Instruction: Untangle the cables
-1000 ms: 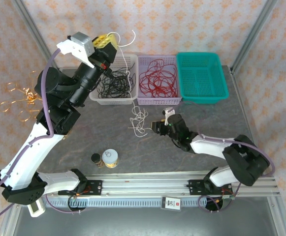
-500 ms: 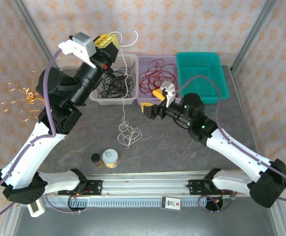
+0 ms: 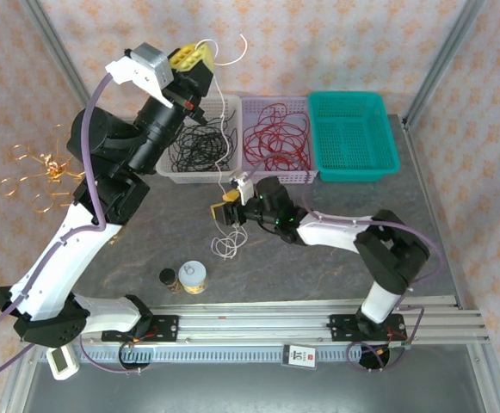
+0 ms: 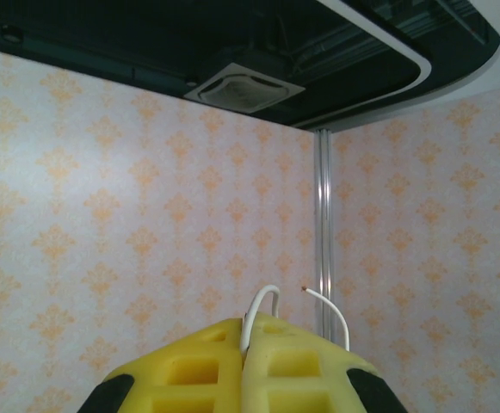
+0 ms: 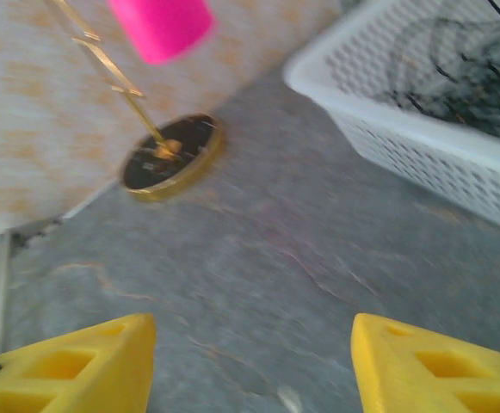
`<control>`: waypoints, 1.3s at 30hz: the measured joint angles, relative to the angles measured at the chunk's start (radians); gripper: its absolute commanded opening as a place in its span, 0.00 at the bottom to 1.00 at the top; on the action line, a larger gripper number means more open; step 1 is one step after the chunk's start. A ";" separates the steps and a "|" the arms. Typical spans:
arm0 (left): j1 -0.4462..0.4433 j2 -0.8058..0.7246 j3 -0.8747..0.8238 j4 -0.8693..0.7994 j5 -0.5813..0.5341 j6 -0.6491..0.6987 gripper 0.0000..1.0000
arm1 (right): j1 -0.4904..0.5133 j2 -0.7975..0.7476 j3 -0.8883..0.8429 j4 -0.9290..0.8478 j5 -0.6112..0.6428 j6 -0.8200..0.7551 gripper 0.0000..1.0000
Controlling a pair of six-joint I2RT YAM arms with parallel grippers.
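Here, off-white cable [image 3: 225,247] near basket [image 3: 194,177] edge

The right wrist view is blurred; the pink object [image 5: 162,26] is cut by the top edge, the white basket [image 5: 422,129] by the right. The off-white cable [image 4: 250,323] vanishes between the left fingers [image 4: 189,379].

Peach wallpaper [image 3: 318,43] with an orange floral print all round me, on the back wall and both sides. Silver metal posts [image 3: 56,43] slant up at the left and right corners. Under me is a grey marbled table top [image 3: 146,249], evenly lit, with soft shadows. A slotted aluminium rail [image 3: 258,323] runs along the near edge, with a plain grey panel [image 3: 232,387] below it. Looking up on my left: wallpaper again, a post where two walls meet, a dark ceiling [image 4: 146,34], a square white vent unit [image 4: 243,86] set in it, and a pale curved band [image 4: 404,52] sweeping across.
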 measured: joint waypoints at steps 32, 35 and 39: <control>0.000 0.094 0.047 0.101 0.002 0.121 0.00 | -0.050 -0.513 0.113 -0.327 0.271 -0.175 0.84; 0.000 0.087 -0.017 0.099 0.016 0.091 0.00 | -0.053 -0.511 0.241 -0.346 0.187 -0.227 0.85; 0.000 0.064 -0.096 0.101 0.035 0.041 0.00 | -0.080 -0.426 0.378 -0.357 0.057 -0.272 0.84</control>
